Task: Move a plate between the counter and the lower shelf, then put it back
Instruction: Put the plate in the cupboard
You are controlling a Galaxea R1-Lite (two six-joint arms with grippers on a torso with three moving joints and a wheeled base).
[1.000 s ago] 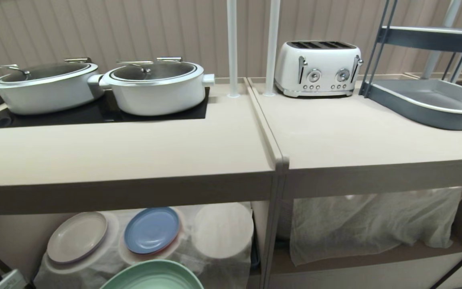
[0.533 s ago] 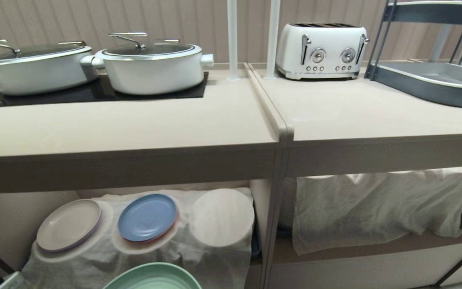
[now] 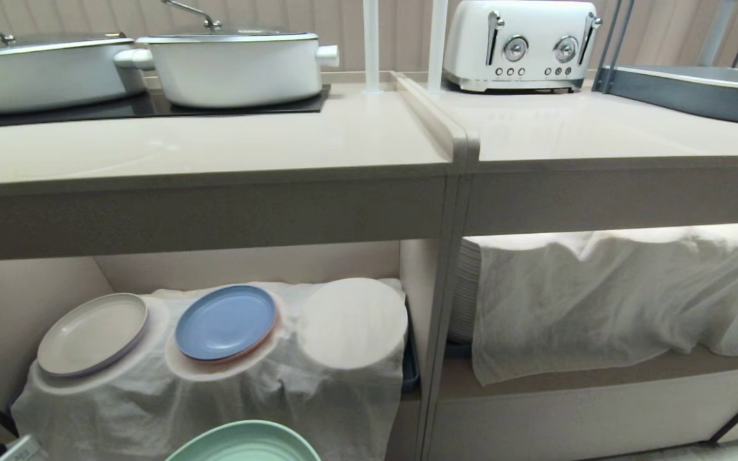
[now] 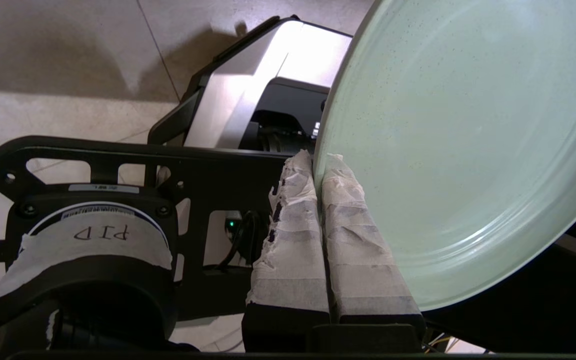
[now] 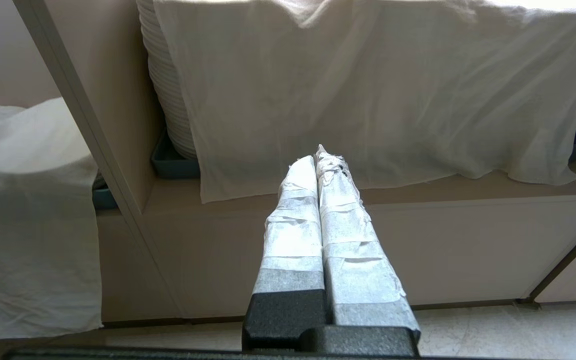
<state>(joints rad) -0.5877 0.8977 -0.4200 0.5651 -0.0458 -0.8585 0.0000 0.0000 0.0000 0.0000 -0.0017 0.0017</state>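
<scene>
left gripper [image 4: 318,165] was clamped on the plate [image 4: 458,150] rim | plate seemed light, stiff, smooth, likely slippery | rim was the best hold | right gripper [image 5: 320,155] closed, empty

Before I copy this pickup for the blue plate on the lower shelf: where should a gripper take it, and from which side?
Probably the near rim of the blue plate, approached from the open shelf front. It lies tilted toward the front on a cloth-covered mound, so that edge is exposed, and the low rim suits a thin pinch, like the left gripper on the mint-green plate.
</scene>
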